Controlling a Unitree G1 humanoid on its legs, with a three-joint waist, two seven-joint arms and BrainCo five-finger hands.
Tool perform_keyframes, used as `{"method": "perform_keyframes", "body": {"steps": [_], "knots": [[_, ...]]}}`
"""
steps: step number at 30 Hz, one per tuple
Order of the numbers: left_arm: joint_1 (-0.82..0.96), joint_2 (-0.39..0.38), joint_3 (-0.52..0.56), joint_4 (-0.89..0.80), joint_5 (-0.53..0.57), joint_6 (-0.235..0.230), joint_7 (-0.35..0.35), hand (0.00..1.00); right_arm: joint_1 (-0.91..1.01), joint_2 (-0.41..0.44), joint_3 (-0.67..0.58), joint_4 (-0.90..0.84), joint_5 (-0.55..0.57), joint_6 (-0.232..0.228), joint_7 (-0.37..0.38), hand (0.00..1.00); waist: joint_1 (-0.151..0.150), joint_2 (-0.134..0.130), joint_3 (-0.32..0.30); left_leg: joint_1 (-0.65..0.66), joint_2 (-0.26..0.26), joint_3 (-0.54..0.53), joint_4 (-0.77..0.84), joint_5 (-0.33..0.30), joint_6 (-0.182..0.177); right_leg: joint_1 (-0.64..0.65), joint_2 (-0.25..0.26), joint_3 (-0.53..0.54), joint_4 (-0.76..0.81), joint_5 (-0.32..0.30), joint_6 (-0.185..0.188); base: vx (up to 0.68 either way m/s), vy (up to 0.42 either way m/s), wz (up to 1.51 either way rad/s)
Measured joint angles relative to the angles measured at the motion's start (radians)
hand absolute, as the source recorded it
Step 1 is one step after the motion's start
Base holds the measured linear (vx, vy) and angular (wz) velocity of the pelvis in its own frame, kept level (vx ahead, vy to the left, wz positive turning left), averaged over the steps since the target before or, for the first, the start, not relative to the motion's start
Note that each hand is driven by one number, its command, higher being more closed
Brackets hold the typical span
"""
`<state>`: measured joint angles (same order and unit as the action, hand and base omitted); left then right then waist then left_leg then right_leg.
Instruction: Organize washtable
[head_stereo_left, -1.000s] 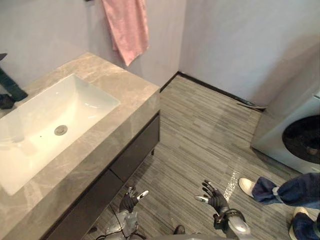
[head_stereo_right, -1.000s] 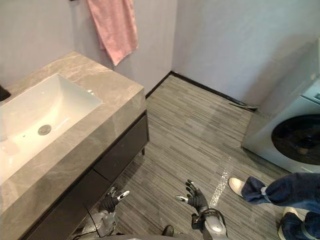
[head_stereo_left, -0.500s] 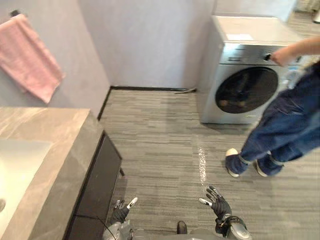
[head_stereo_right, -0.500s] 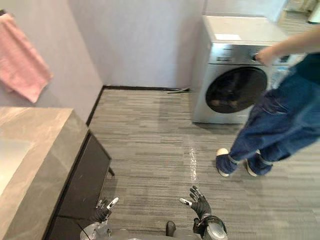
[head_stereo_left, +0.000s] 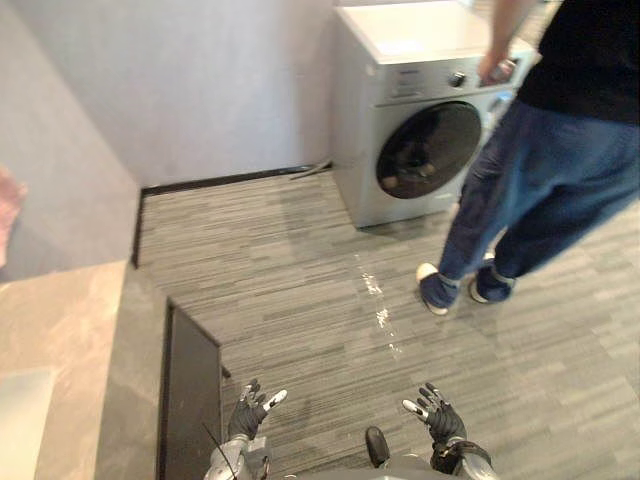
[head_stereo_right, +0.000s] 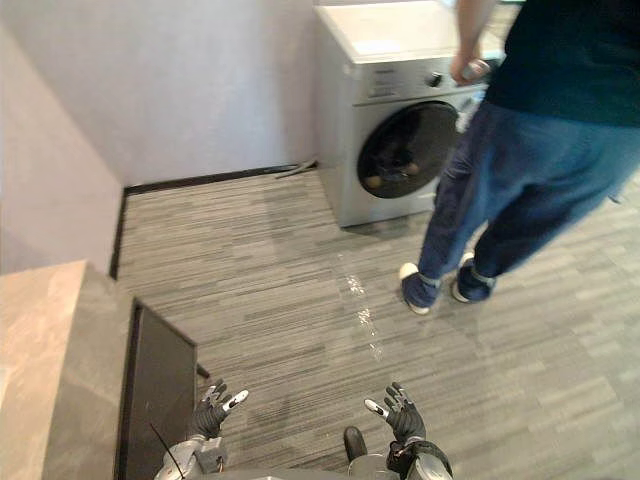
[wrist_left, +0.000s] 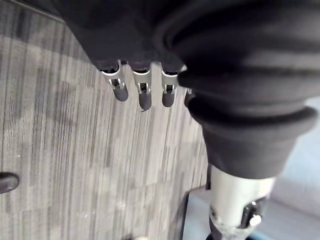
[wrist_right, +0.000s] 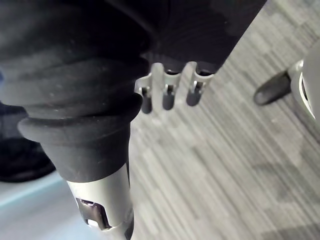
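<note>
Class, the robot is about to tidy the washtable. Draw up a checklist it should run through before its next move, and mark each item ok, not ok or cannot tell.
1. Left hand free: ok, fingers straight, holding nothing.
2. Right hand free: ok, fingers straight, holding nothing.
3. Hands over the grey-beige stone washtable top: not ok, both hang above the striped grey plank floor beside it.
4. Items to organize located: cannot tell.
5. Person in blue jeans apart from the hands: ok, standing at the silver front-loading washing machine.
</note>
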<state>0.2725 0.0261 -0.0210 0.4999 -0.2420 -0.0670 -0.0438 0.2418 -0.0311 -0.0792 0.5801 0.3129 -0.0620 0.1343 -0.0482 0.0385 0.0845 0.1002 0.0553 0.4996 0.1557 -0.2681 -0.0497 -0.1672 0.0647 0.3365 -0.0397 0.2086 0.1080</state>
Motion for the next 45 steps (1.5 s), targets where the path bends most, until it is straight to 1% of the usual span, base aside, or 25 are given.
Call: {"method": "perform_keyframes", "body": {"steps": [1, 2, 3, 4, 5, 6, 9, 13, 15, 16, 18, 19, 20, 21, 22, 24, 26, 29, 32, 33, 34, 35, 38, 41, 45], "knots": [[-0.008, 0.004, -0.01, 0.0, 0.0, 0.003, -0.001, 0.0, -0.002, 0.001, 0.001, -0.007, 0.0, 0.0, 0.0, 0.0, -0.005, 0.001, 0.0, -0.007, 0.006, 0.031, 0.005, -0.003, 0.012, -0.013, 0.009, -0.014, -0.019, 0.036, -0.006, -0.06, 0.011, -1.48], [-0.025, 0.017, -0.014, -0.002, 0.001, 0.006, -0.004, 0.0, -0.013, 0.005, 0.004, -0.021, 0.0, 0.0, 0.0, 0.0, -0.018, 0.004, 0.004, -0.017, 0.019, 0.087, 0.019, -0.012, 0.035, -0.033, 0.017, -0.108, -0.043, 0.046, -0.062, -0.06, -0.011, -1.11], [-0.038, 0.02, -0.013, -0.002, 0.0, 0.008, -0.007, 0.0, -0.013, 0.005, 0.004, -0.027, 0.0, 0.0, 0.0, 0.0, -0.03, 0.008, 0.007, -0.012, 0.021, 0.123, 0.009, -0.024, 0.056, -0.056, 0.012, -0.285, 0.011, -0.025, -0.131, -0.04, -0.009, -1.49], [-0.059, 0.024, -0.009, -0.001, -0.001, 0.016, -0.006, 0.0, -0.007, 0.004, 0.002, -0.029, 0.0, 0.0, 0.0, 0.0, -0.033, 0.007, 0.012, 0.01, 0.014, 0.205, -0.002, -0.03, 0.063, -0.078, -0.033, -0.58, 0.141, -0.142, -0.209, -0.02, -0.004, -1.31], [-0.058, 0.021, -0.008, -0.002, -0.001, 0.016, -0.005, 0.0, -0.007, 0.004, 0.001, -0.029, 0.0, 0.0, 0.0, 0.0, -0.033, 0.004, 0.011, 0.019, 0.013, 0.236, 0.003, -0.03, 0.063, -0.078, -0.054, -0.684, 0.188, -0.188, -0.221, 0.13, -0.162, -3.83], [-0.033, -0.021, 0.015, -0.033, -0.037, 0.015, 0.005, 0.0, -0.023, -0.004, -0.003, -0.036, -0.003, -0.002, -0.001, 0.0, -0.047, 0.009, 0.004, 0.097, 0.019, 0.487, 0.102, -0.059, 0.016, -0.048, -0.097, -1.035, 0.325, -0.314, -0.298, 0.19, -0.203, -3.77], [-0.053, -0.031, 0.032, -0.039, -0.07, 0.013, 0.009, 0.0, -0.031, -0.006, -0.012, -0.034, -0.002, -0.001, -0.003, 0.0, -0.05, 0.008, 0.008, 0.09, 0.037, 0.515, 0.162, -0.085, 0.011, -0.045, -0.04, -0.91, 0.276, -0.311, -0.282, 0.11, -0.087, -2.17], [-0.057, -0.021, 0.037, -0.002, -0.068, 0.013, 0.019, 0.0, -0.017, 0.021, -0.021, -0.035, 0.003, -0.001, -0.003, 0.0, -0.073, -0.014, 0.009, 0.137, 0.042, 0.562, 0.138, -0.086, 0.0, -0.011, 0.031, -0.77, 0.217, -0.286, -0.284, 0.06, 0.004, -0.99], [-0.056, -0.014, 0.036, 0.024, -0.068, 0.014, 0.027, 0.0, -0.01, 0.035, -0.019, -0.035, 0.01, -0.001, -0.002, 0.0, -0.08, -0.028, 0.008, 0.133, 0.086, 0.581, 0.183, -0.099, -0.012, 0.014, 0.037, -0.712, 0.201, -0.277, -0.277, -0.01, -0.022, -1.04], [-0.06, -0.012, 0.033, 0.024, -0.066, 0.012, 0.026, 0.0, -0.003, 0.03, -0.021, -0.035, 0.01, -0.001, -0.001, 0.0, -0.08, -0.033, 0.011, 0.115, 0.131, 0.58, 0.199, -0.095, -0.016, 0.024, 0.04, -0.681, 0.195, -0.276, -0.279, -0.07, -0.055, -0.75], [-0.07, -0.015, 0.03, 0.04, -0.056, 0.007, 0.026, 0.0, 0.009, 0.018, -0.023, -0.035, 0.01, 0.0, -0.003, 0.0, -0.08, -0.029, 0.013, 0.101, 0.175, 0.569, 0.299, -0.063, -0.035, 0.023, 0.036, -0.66, 0.193, -0.284, -0.267, -0.06, -0.023, -0.66], [-0.071, -0.017, 0.027, 0.047, -0.055, 0.007, 0.027, 0.0, 0.014, 0.016, -0.022, -0.035, 0.01, 0.0, -0.002, 0.0, -0.079, -0.033, 0.013, 0.093, 0.19, 0.564, 0.344, -0.056, -0.024, 0.025, 0.034, -0.66, 0.189, -0.282, -0.263, -0.05, 0.022, -0.46], [-0.072, -0.021, 0.027, 0.056, -0.055, 0.006, 0.03, 0.0, 0.025, 0.009, -0.023, -0.035, 0.009, 0.001, -0.002, 0.0, -0.079, -0.038, 0.012, 0.076, 0.225, 0.527, 0.442, -0.037, 0.008, 0.043, 0.038, -0.637, 0.176, -0.271, -0.248, -0.02, 0.03, -0.51], [-0.06, -0.021, 0.031, 0.064, -0.055, 0.006, 0.033, 0.0, 0.033, 0.001, -0.022, -0.035, 0.009, 0.001, -0.002, 0.0, -0.075, -0.035, 0.014, 0.051, 0.259, 0.472, 0.543, -0.003, 0.057, 0.067, 0.047, -0.605, 0.156, -0.258, -0.253, 0.02, 0.027, -0.74], [-0.044, -0.023, 0.032, 0.064, -0.055, 0.003, 0.038, 0.0, 0.033, -0.003, -0.021, -0.034, 0.008, 0.001, -0.002, 0.0, -0.069, -0.035, 0.015, 0.024, 0.281, 0.416, 0.618, 0.027, 0.07, 0.088, 0.051, -0.563, 0.14, -0.245, -0.261, 0.13, 0.038, -0.82], [-0.008, -0.023, 0.032, 0.065, -0.056, 0.002, 0.046, 0.0, 0.02, -0.006, -0.02, -0.033, 0.007, -0.001, -0.002, 0.0, -0.049, -0.032, 0.013, -0.03, 0.287, 0.296, 0.674, 0.013, 0.065, 0.094, 0.056, -0.496, 0.135, -0.231, -0.262, 0.18, 0.062, -1.13], [0.005, -0.026, 0.032, 0.064, -0.056, 0.002, 0.046, 0.0, 0.014, -0.008, -0.021, -0.02, -0.005, -0.004, -0.002, 0.0, -0.042, -0.036, 0.013, -0.077, 0.277, 0.169, 0.64, 0.012, 0.067, 0.101, 0.052, -0.442, 0.119, -0.217, -0.252, 0.11, 0.071, -0.86], [0.0, -0.03, 0.033, 0.063, -0.056, -0.006, 0.046, 0.0, 0.005, -0.008, -0.03, 0.036, -0.02, -0.004, -0.01, 0.0, -0.044, -0.037, 0.013, -0.129, 0.249, -0.007, 0.45, 0.016, 0.057, 0.109, 0.021, -0.42, 0.102, -0.206, -0.231, 0.05, 0.102, -0.19], [-0.022, -0.037, 0.028, 0.053, -0.055, -0.01, 0.048, 0.0, 0.004, -0.011, -0.031, 0.06, -0.057, -0.006, -0.031, 0.0, -0.045, -0.035, 0.013, -0.158, 0.185, -0.116, 0.191, 0.03, 0.001, 0.105, -0.04, -0.42, 0.076, -0.185, -0.184, -0.02, 0.175, 0.11], [-0.023, -0.043, 0.022, 0.041, -0.055, -0.013, 0.05, 0.0, 0.0, -0.02, -0.03, 0.063, -0.06, -0.007, -0.032, 0.0, -0.041, -0.022, 0.009, -0.158, 0.162, -0.15, 0.08, 0.068, -0.047, 0.096, -0.054, -0.423, 0.068, -0.177, -0.16, -0.06, 0.234, 0.05], [-0.024, -0.047, 0.014, 0.038, -0.051, -0.02, 0.051, 0.0, 0.0, -0.027, -0.031, 0.062, -0.062, -0.011, -0.032, 0.0, -0.034, -0.001, 0.005, -0.156, 0.156, -0.172, 0.02, 0.116, -0.065, 0.09, -0.055, -0.426, 0.064, -0.173, -0.142, -0.05, 0.316, 0.04], [-0.029, -0.039, 0.008, 0.038, -0.047, -0.02, 0.051, 0.0, -0.002, -0.028, -0.029, 0.071, -0.07, -0.009, -0.035, 0.0, -0.026, 0.007, 0.006, -0.141, 0.135, -0.183, -0.012, 0.177, -0.052, 0.098, -0.075, -0.423, 0.05, -0.167, -0.112, -0.04, 0.291, 0.07], [-0.011, -0.008, -0.014, 0.004, -0.034, -0.029, 0.05, 0.0, 0.029, 0.013, -0.015, 0.061, -0.116, -0.011, -0.031, 0.0, -0.023, -0.028, -0.009, -0.111, 0.053, -0.196, -0.09, 0.192, -0.021, 0.131, -0.146, -0.451, 0.008, -0.149, -0.062, -0.01, 0.293, 0.37], [0.013, 0.006, -0.014, 0.0, -0.02, -0.031, 0.05, 0.0, 0.028, 0.013, 0.03, 0.061, -0.171, -0.011, -0.032, 0.0, -0.017, -0.044, -0.018, -0.098, -0.006, -0.195, -0.12, 0.199, 0.021, 0.14, -0.192, -0.452, 0.0, -0.142, -0.022, 0.04, 0.231, 0.13], [0.035, 0.016, -0.014, 0.004, -0.012, -0.03, 0.05, 0.0, 0.021, 0.012, 0.059, 0.061, -0.204, -0.011, -0.029, 0.0, -0.01, -0.049, -0.022, -0.084, -0.043, -0.196, -0.121, 0.186, 0.051, 0.165, -0.227, -0.462, -0.02, -0.133, -0.005, 0.05, 0.156, 0.04]]}}
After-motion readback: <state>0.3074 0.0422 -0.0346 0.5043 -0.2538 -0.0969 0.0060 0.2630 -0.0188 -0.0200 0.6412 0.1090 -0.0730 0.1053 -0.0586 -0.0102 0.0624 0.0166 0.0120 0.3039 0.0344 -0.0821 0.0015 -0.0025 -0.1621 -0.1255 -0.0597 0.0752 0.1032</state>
